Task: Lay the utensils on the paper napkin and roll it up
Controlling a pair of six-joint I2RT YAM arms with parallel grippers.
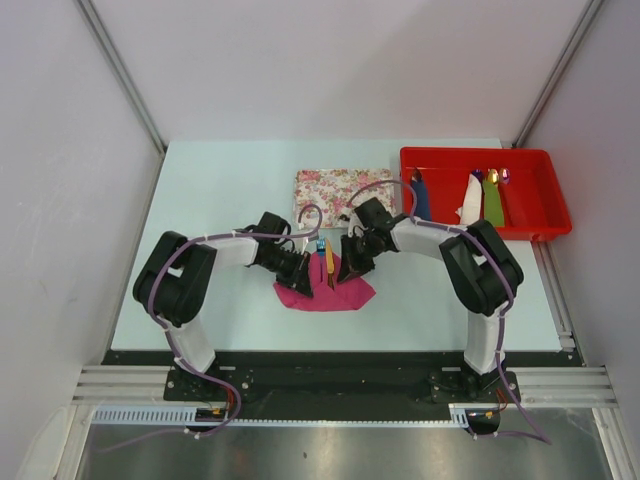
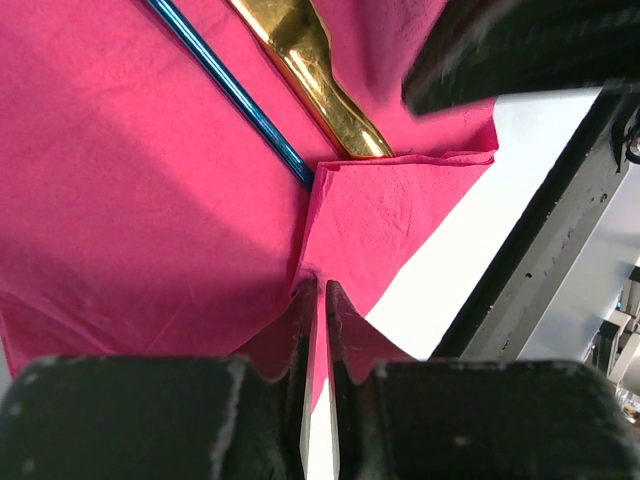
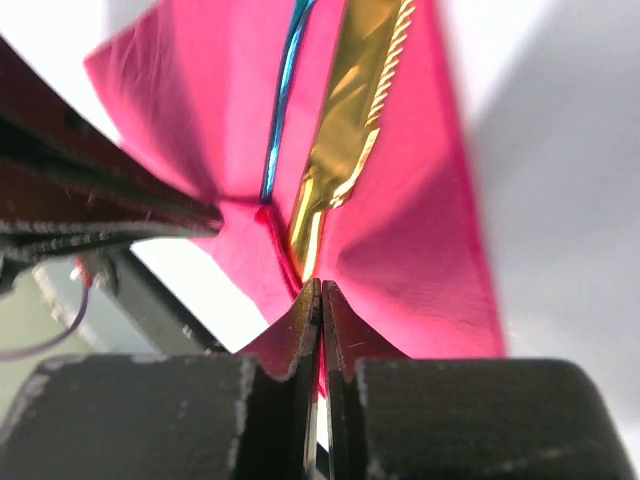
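Only the top view takes in the whole desk (image 1: 220, 200); the magenta paper napkin (image 1: 325, 295) lies at its near middle, between the two arms; the gold knife (image 1: 329, 262) and blue fork (image 1: 320, 245) show side by side in the gap between the two sets of fingers, which hide much of the sheet; just beyond stands a floral tray (image 1: 340, 187), and at the far right a red bin (image 1: 540, 200) holding blue, white and green rolled bundles (image 1: 470, 200).

The left wrist view alone shows a folded-over corner of the napkin just past the ends of the knife and fork handles; the left fingers (image 2: 303, 340) stand nearly pressed together, pinching the napkin's edge.

The right wrist view alone shows the knife's serrated blade; the right fingers (image 3: 300, 340) are pressed together on a raised fold of napkin, just beside the knife's handle end.
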